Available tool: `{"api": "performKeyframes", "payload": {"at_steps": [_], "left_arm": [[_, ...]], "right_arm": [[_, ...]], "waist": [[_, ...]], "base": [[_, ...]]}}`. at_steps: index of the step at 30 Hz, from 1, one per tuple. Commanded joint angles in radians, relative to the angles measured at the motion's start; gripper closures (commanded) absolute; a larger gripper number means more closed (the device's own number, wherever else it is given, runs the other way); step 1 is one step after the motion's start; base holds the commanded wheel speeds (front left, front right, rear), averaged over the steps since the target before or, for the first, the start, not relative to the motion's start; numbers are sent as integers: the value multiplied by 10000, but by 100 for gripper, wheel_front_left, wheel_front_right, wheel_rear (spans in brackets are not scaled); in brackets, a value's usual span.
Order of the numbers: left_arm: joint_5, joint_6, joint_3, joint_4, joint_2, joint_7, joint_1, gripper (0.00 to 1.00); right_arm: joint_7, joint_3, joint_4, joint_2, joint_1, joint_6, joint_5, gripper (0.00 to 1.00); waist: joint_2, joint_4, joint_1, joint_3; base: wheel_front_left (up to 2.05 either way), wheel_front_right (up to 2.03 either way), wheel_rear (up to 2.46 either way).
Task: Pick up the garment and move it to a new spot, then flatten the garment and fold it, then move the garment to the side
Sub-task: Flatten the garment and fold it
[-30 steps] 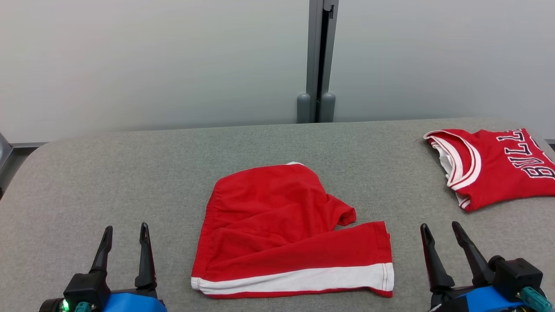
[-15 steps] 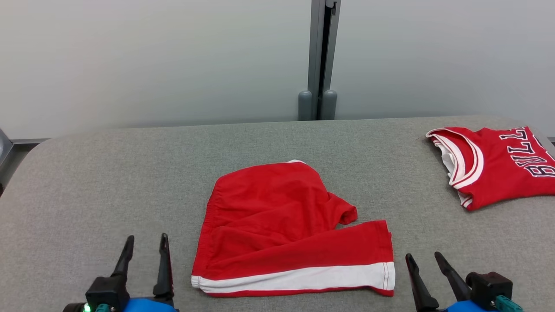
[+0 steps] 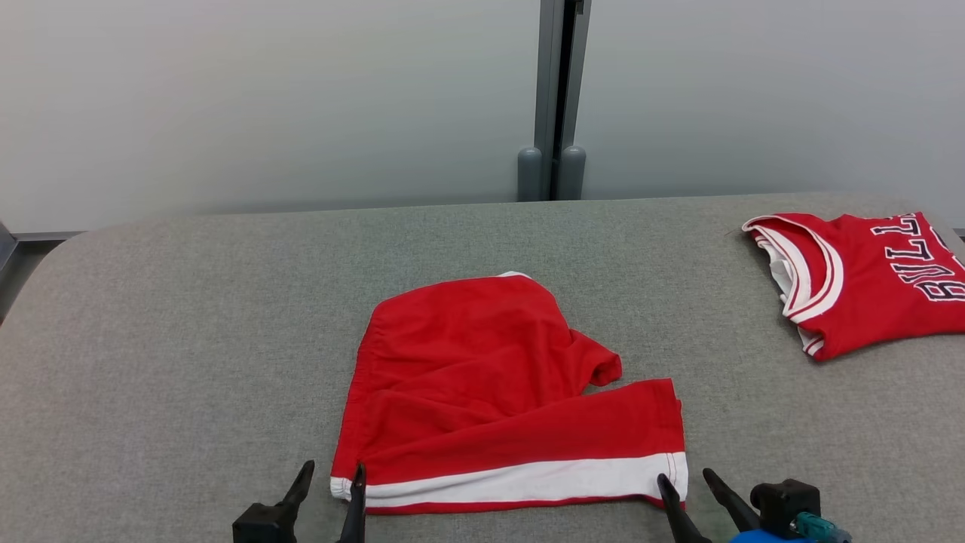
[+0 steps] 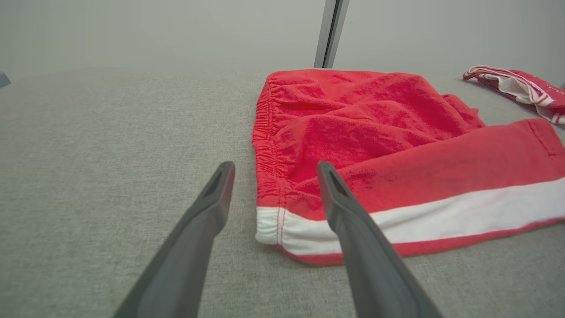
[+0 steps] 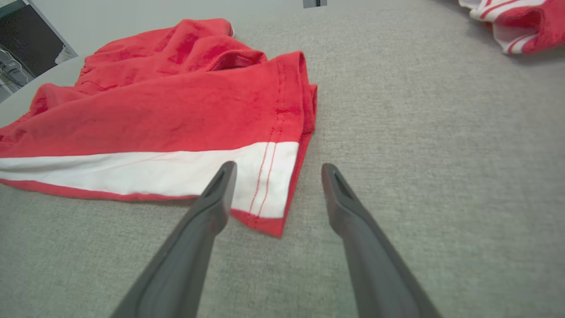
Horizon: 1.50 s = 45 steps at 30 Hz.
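Head view: rumpled red shorts [image 3: 482, 377] on felt-like grey table [image 3: 188, 339]; left gripper [image 3: 333, 467], right gripper [image 3: 685, 475] splayed, empty.

Red shorts [image 3: 490, 392] [image 4: 375, 145] [image 5: 154, 101], white side stripe, rumpled, partly folded, mid-table

A robotics laboratory or test room is indicated. A wide grey fabric-covered table with rounded corners [image 3: 188, 302] is spread beneath and ahead of the left gripper [image 3: 333, 467]. Plain pale grey wall panels [image 3: 264, 98], joined by a grey metal upright post [image 3: 556, 98], are seen beyond its fingertips. A dark bay with cabling [image 5: 22, 48] is noted far left of the right gripper [image 5: 279, 167].
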Motion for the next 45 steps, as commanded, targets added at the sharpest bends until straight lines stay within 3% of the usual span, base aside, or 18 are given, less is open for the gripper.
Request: {"api": "performKeyframes", "payload": {"at_steps": [1, 9, 20, 31, 45], "left_arm": [[-152, -35, -151, 284, 17, -47, -206, 0], [-819, -41, -1058, 1164, 380, -47, -561, 0], [-1325, -44, -1459, 1827, 762, -47, -1121, 0], [-1706, -44, -2177, 2441, 936, -47, -1753, 0], [-2047, -45, -3359, 1731, 1152, -47, -1210, 0]], "right_arm": [[-151, 202, 324, -58, -284, 1, 195, 0], [-508, 1126, 1326, -16, -954, 1, 843, 0], [-687, 2111, 1656, -43, -1485, 1, 1637, 0], [-684, 2447, 1217, -205, -1549, 1, 1947, 0], [-685, 2812, 444, -732, -791, 1, 2269, 0]], "waist": [[0, 7, 0, 19], [0, -2, 0, 127], [0, -80, 0, 301], [0, -169, 0, 536], [0, -35, 0, 463]], "base": [[0, 0, 0], [0, 0, 0], [0, 0, 0], [0, 0, 0], [0, 0, 0]]}}
